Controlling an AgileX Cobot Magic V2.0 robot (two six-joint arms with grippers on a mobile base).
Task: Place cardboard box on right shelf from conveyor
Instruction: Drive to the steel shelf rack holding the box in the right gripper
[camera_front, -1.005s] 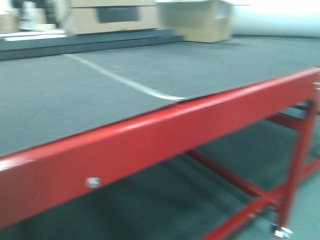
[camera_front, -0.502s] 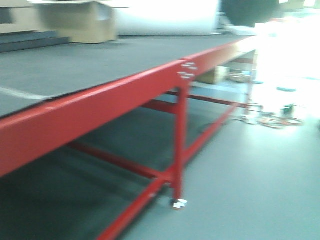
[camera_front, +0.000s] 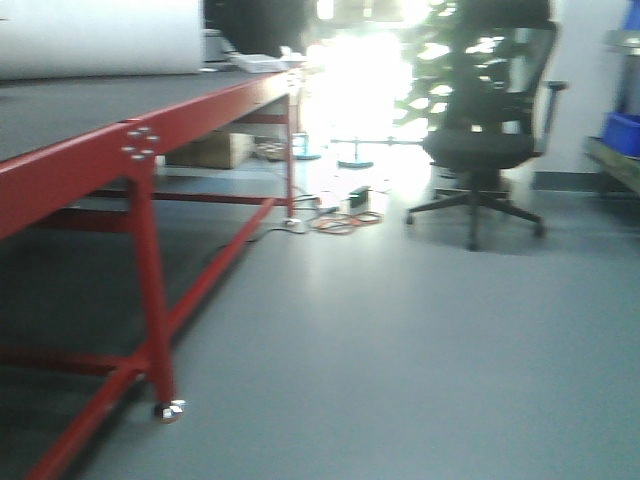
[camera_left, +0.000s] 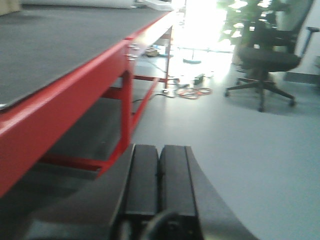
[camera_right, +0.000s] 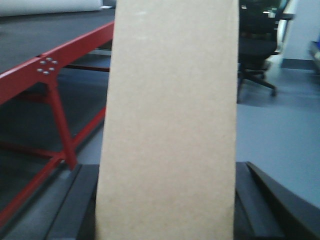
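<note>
The cardboard box is standing upright in the right tool, filling the middle of the right wrist view. Its plain tan face is hiding whatever is behind it. The tool is clamping the box from both sides, with one dark finger pressing its left edge and the other pressing its right edge. The box is hanging clear of the conveyor, which is lying off to its left, and grey floor is showing beside it.

The left tool is carrying nothing. Its two black fingers are lying flat together with only a thin seam between them, beside the conveyor's glossy red edge.

The conveyor's dark textured belt is running away toward the back of the room on a red frame, and one leg is ending in a small caster wheel. A brown carton is sitting underneath at the far end, and a big white roll is lying behind the belt.

Across the smooth grey floor, a black office chair is standing in front of strong window glare. Coiled orange cables are trailing on the floor near the conveyor's far leg. A blue bin is showing at the right edge, too blurred to tell what it is resting on.
</note>
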